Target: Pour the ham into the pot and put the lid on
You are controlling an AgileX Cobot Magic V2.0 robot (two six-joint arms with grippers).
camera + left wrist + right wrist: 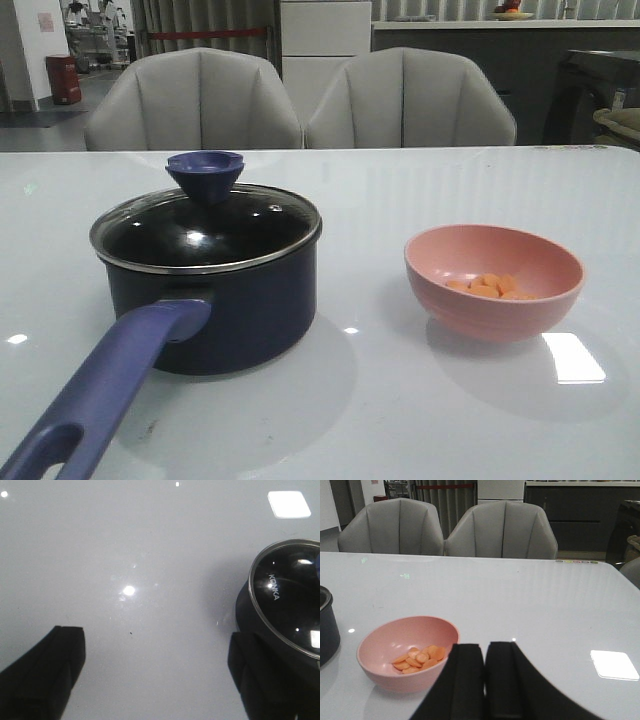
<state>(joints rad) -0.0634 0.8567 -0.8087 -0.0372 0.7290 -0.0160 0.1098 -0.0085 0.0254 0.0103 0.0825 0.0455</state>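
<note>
Lid (205, 222) sits on the pot (225, 300), blocking pouring; ham (490, 286) waits in a pink bowl (495, 300) beside it. Left end effector (155, 675) released — right end effector (485, 680) clenched, empty.

Front view: low, table level, faces forward, close on pot (215, 300) and pink bowl (494, 281). Left wrist view: angled down, shares pot's lid (290, 597). Right wrist view: low, forward, shares bowl, chairs (502, 530)

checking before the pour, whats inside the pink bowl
Orange-pink ham pieces lie on the bottom of the pink bowl; nothing else shows inside, though its near wall hides part of the floor.
</note>
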